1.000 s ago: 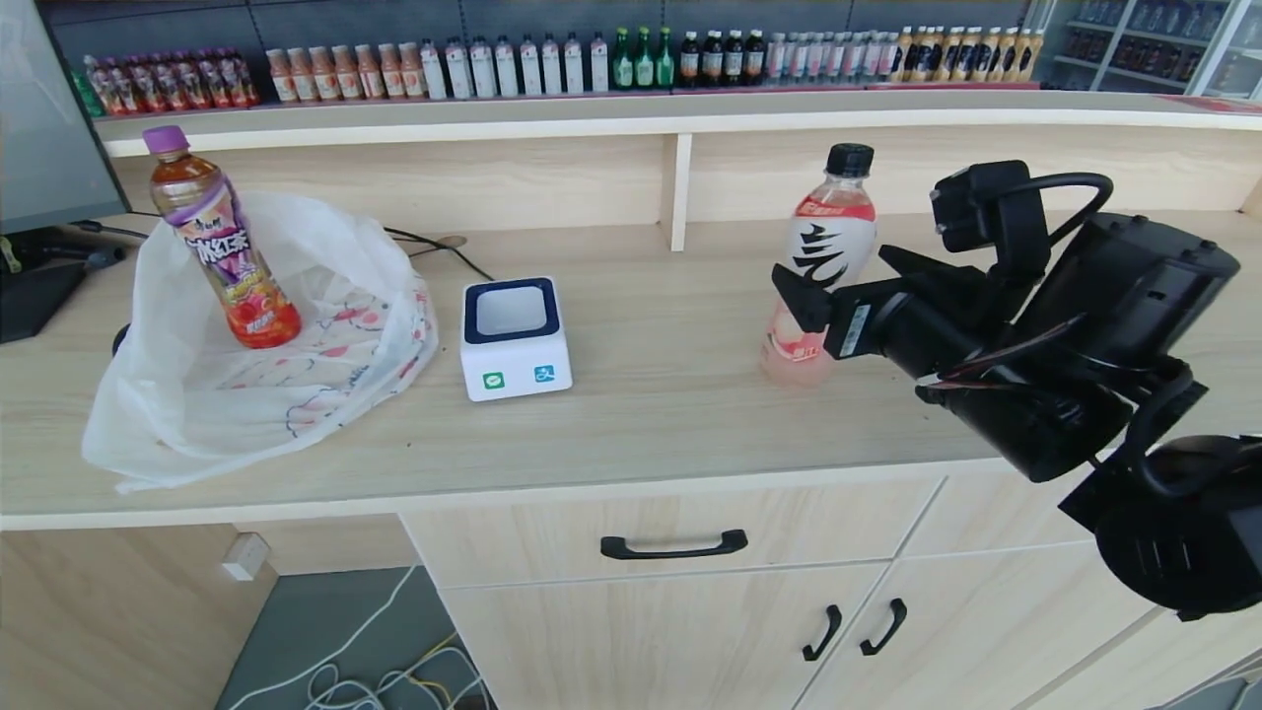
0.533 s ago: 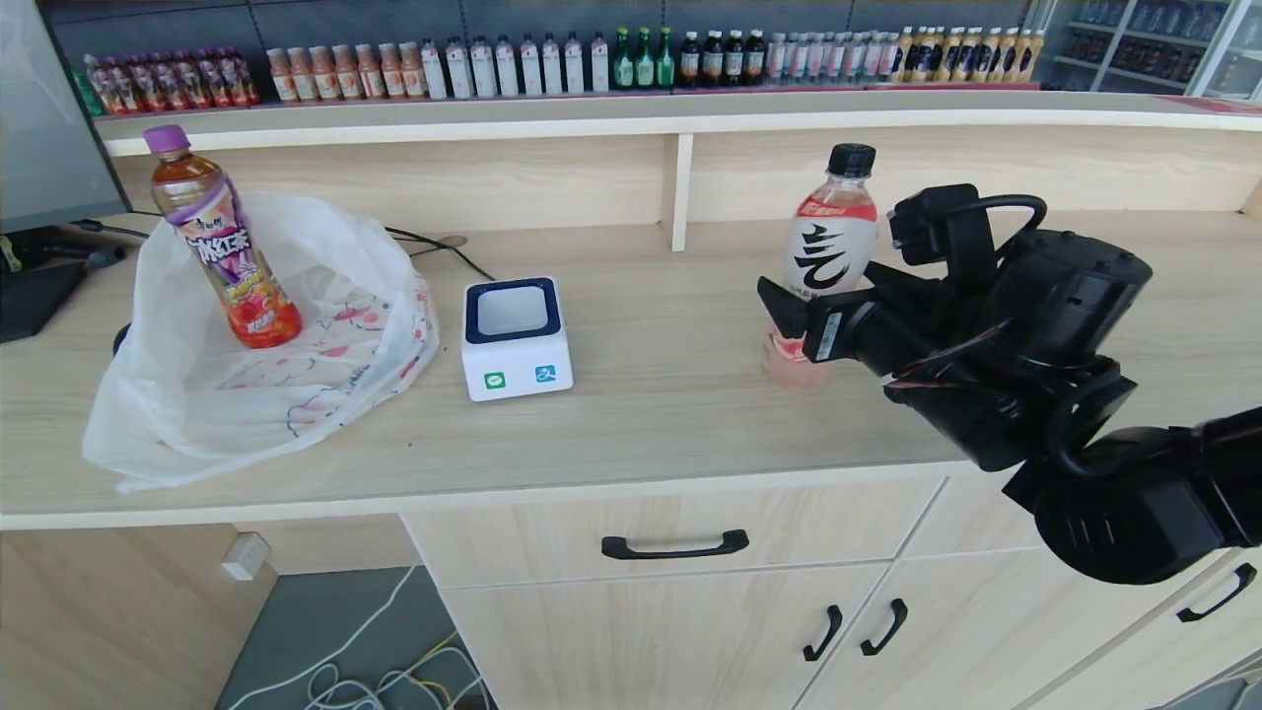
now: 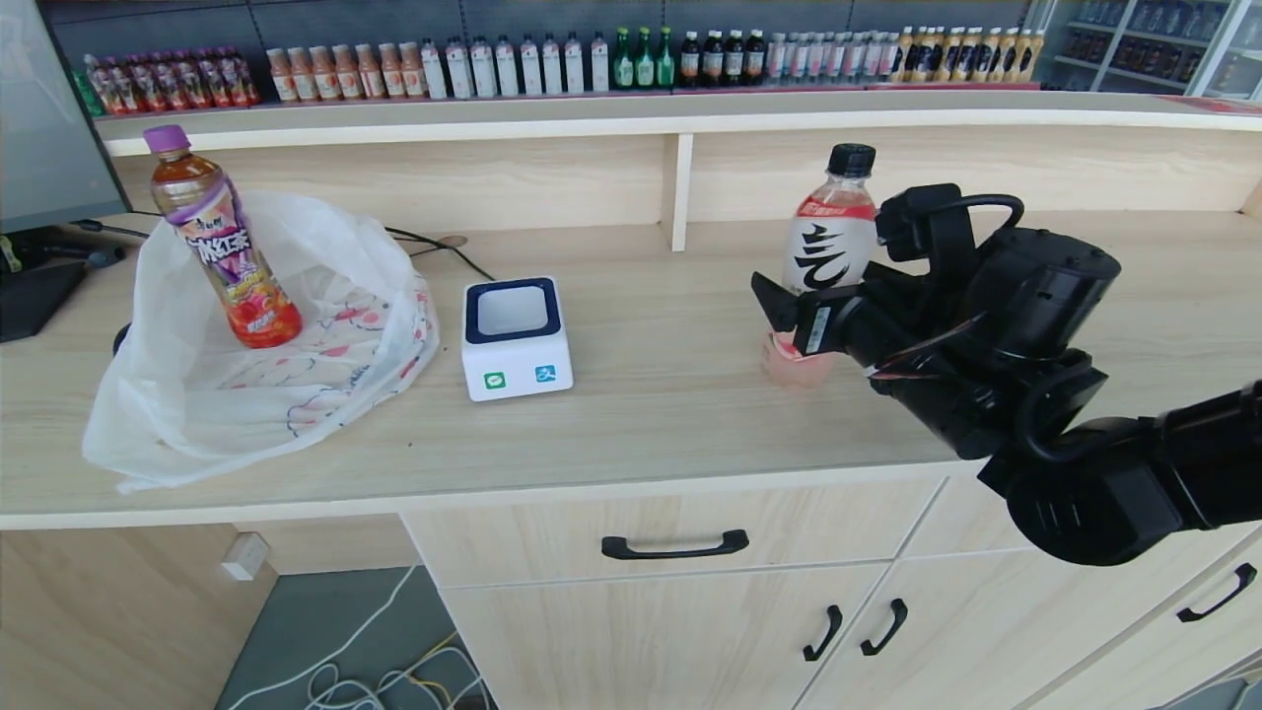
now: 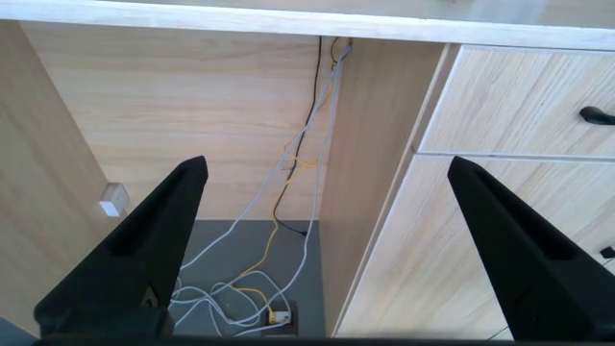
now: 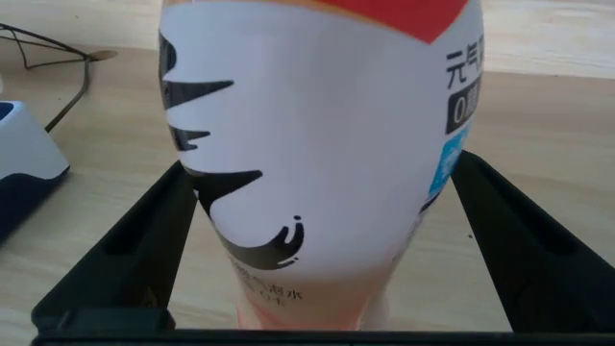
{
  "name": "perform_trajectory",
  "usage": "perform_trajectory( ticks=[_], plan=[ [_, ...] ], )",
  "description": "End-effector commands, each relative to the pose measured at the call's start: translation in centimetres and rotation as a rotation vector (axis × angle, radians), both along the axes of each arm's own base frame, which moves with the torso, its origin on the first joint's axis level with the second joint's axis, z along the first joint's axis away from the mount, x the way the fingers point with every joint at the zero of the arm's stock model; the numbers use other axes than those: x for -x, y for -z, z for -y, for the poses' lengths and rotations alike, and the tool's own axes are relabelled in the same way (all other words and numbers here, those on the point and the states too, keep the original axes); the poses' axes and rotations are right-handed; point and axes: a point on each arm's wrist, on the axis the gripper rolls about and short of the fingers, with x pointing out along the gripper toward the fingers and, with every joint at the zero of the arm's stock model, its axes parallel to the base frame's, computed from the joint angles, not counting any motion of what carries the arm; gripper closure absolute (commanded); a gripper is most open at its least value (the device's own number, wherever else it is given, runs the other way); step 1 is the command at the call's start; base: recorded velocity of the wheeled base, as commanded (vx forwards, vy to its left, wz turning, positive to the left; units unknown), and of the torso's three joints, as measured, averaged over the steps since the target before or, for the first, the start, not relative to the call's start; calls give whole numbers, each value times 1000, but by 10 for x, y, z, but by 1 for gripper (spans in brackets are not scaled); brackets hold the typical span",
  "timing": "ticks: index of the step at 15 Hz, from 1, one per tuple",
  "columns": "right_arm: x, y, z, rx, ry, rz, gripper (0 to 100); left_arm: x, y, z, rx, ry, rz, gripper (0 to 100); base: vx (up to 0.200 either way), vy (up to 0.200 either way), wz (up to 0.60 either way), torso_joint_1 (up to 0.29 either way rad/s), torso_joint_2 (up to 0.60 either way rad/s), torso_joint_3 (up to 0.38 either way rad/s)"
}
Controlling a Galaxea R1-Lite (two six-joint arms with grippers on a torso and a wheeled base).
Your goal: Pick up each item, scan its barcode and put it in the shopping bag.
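A pink drink bottle [image 3: 830,251] with a black cap and a white label stands upright on the wooden counter [image 3: 651,414], right of centre. My right gripper [image 3: 810,304] is open, one finger on each side of the bottle's lower half. In the right wrist view the bottle [image 5: 317,163] sits between the fingers [image 5: 125,259] with a small gap on both sides. A white shopping bag [image 3: 325,345] lies open at the left, and a purple-capped tea bottle [image 3: 222,247] stands in it. The white scanner [image 3: 515,335] sits between bag and pink bottle. My left gripper [image 4: 327,168] hangs open below the counter.
A raised shelf [image 3: 680,118] with a divider runs along the back of the counter, with rows of bottles behind it. A dark device and cables [image 3: 39,276] lie at the far left. Drawers and cabinet doors [image 3: 674,544] are below the counter edge.
My right arm has moved forward and left, bringing its open fingers around the pink bottle's lower half. The bottles, bag and scanner have stayed put.
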Motion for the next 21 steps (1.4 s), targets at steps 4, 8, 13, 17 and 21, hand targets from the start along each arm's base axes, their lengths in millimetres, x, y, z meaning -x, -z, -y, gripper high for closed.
perform_trajectory(
  ticks=[4,8,13,17,21],
  plan=[
    [-7,1,-4,-3,1,7,0,0,0,0,0,-1,1,0,0,0,0,0,0,0],
    [-11,1,-5,-3,1,10,0,0,0,0,0,1,1,0,0,0,0,0,0,0],
    [-14,-2,-6,-11,2,22,0,0,0,0,0,-1,1,0,0,0,0,0,0,0],
    [-13,-4,-6,-14,2,28,100,0,0,0,0,-1,1,0,0,0,0,0,0,0],
    [-12,-7,-6,-18,1,35,100,0,0,0,0,1,1,0,0,0,0,0,0,0]
  ],
)
